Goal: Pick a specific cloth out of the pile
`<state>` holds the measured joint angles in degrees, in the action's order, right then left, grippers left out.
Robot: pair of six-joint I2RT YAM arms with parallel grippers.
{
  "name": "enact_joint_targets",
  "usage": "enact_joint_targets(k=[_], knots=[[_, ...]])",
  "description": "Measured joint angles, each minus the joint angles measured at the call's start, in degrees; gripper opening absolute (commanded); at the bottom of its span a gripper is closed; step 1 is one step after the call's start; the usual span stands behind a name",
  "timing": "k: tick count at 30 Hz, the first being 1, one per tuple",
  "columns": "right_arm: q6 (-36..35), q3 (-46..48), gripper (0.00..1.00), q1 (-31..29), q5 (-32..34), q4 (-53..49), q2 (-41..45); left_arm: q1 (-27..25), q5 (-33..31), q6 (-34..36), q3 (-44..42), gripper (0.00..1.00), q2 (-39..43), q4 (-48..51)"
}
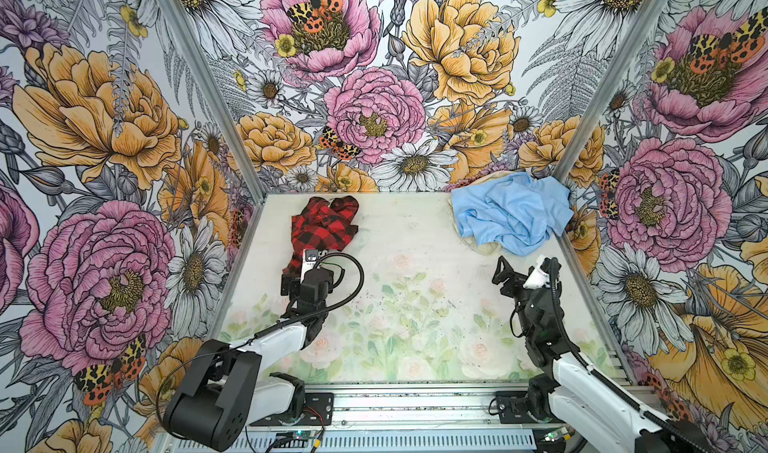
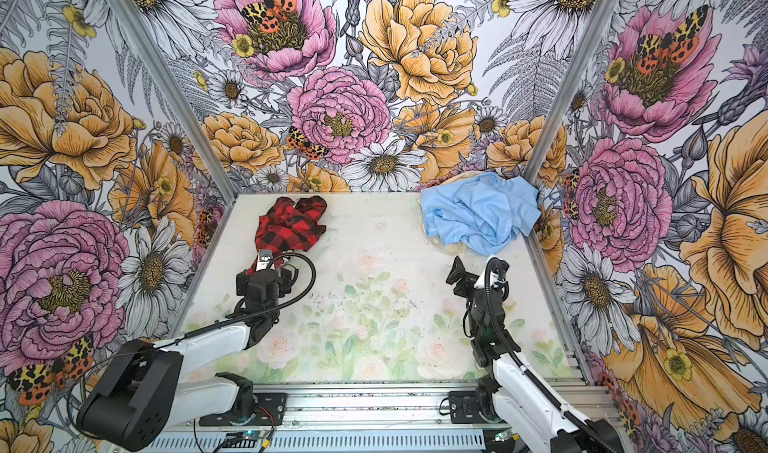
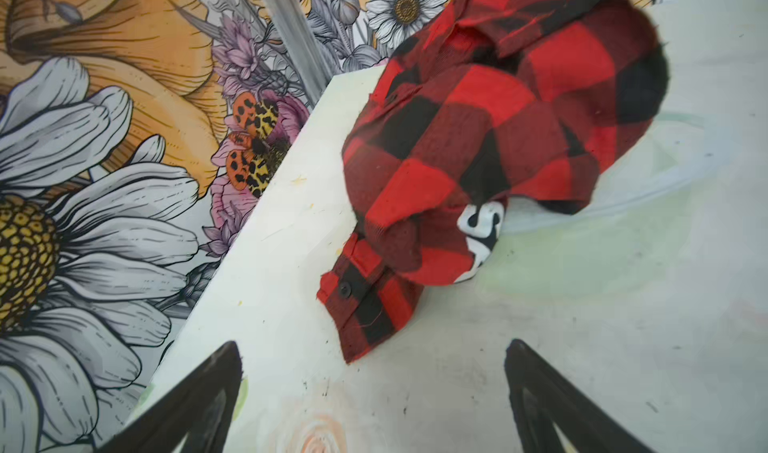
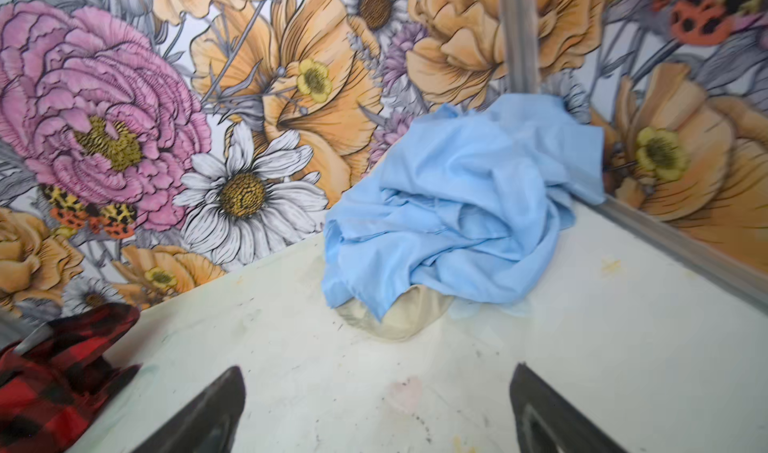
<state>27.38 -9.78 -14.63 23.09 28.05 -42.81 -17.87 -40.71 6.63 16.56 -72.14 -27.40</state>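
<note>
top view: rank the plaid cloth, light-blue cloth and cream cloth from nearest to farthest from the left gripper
1. plaid cloth: back left, with its cuff just ahead of the left gripper, whose jaws are open.
2-3. light-blue cloth and cream cloth: both far off in the back right corner, the cream one tucked under the blue. Too close to call between them.

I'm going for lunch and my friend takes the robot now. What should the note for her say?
Left gripper: open, holding nothing, at the cuff end of the plaid cloth.
Right gripper: open, empty, facing the pile.
The plaid cloth lies alone at the far left of the table, apart from the pile.
The pile, light-blue cloth over cream cloth, sits in the far right corner.
Done: the plaid cloth is out of the pile.
Left: probably only drawing both arms back.
</note>
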Motion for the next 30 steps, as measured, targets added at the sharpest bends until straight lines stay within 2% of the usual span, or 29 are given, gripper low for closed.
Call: enact_joint_targets(k=[3, 5, 10, 13, 16, 26, 30], knots=[[-3.08, -0.02, 0.99, 0.0, 6.25, 2.73, 0.7, 0.63, 0.48, 1.49, -2.4, 0.99, -1.64, -10.19], [-5.64, -0.17, 0.99, 0.11, 8.63, 5.27, -3.1, 2.69, 2.49, 1.22, -2.6, 0.99, -3.13, -16.5], [-16.04, -1.86, 1.0, 0.83, 4.92, 9.6, -16.31, 9.14, 8.28, -0.52, -1.88, 0.99, -12.72, -30.21], [-21.51, -2.16, 0.99, 1.36, 4.13, 13.42, -22.18, 10.36, 10.91, -1.57, -1.84, 0.99, -13.57, -30.64], [-23.91, -2.16, 0.99, 4.35, 1.62, 16.68, -26.69, 10.56, 12.35, -2.05, -1.77, 0.99, -13.57, -33.07], [-20.83, -3.98, 1.0, 17.7, -10.67, 30.49, -42.93, 14.14, 19.21, -3.96, 3.04, 0.99, -16.41, -30.49], [-20.57, -8.15, 0.99, 18.8, -16.37, 26.08, -45.16, 13.38, 19.41, -3.93, 2.78, 0.99, -16.85, -30.69]])
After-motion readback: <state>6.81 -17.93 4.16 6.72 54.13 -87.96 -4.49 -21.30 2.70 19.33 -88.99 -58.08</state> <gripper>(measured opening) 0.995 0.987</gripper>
